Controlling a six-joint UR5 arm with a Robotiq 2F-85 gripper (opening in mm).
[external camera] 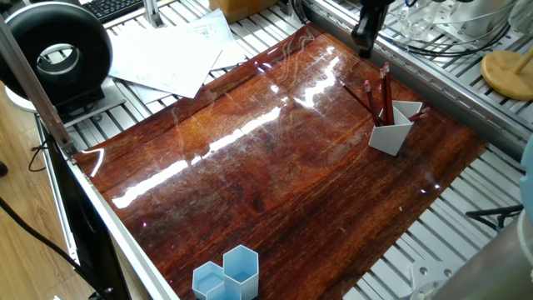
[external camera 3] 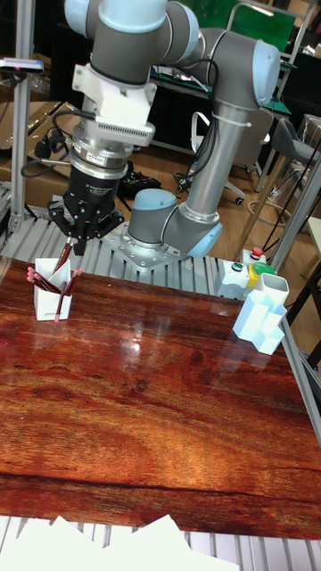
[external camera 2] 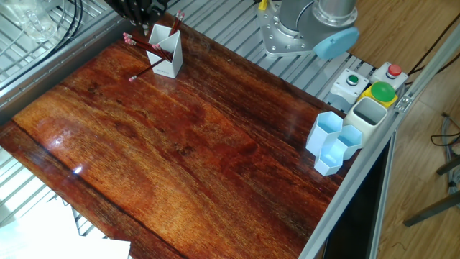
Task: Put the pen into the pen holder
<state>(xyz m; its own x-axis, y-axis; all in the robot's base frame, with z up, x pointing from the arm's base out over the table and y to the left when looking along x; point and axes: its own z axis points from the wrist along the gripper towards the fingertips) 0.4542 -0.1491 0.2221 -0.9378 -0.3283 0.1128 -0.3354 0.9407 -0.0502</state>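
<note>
the wooden table top (external camera: 266, 167) is filling most of each view, dark red and glossy, catching streaks of light. the ur5 arm (external camera 3: 169, 53) is standing at the table's far edge in the tall view, reaching over to one corner, with its grey base bolted to the slatted metal frame. loose white paper sheets (external camera: 166, 54) are lying off the wood beside a black round lamp-like ring (external camera: 54, 54). a cluster of light blue hexagonal cups (external camera 2: 332, 144) is sitting at the table edge, well apart from the arm's working corner, near a box with coloured buttons (external camera 2: 374, 85).

the pen holder (external camera 3: 51, 290) is standing upright near the corner of the wood, white and angular, with several red pens (external camera: 386, 93) leaning in it, their ends sticking above the rim; one or two are slanting out over the side.

the gripper (external camera 3: 78, 252) is hanging well above the table, off to the side of the holder, pointing down. its dark fingers are seeming to meet at a narrow tip there, with nothing visibly between them, yet i cannot tell for sure how they stand.
</note>
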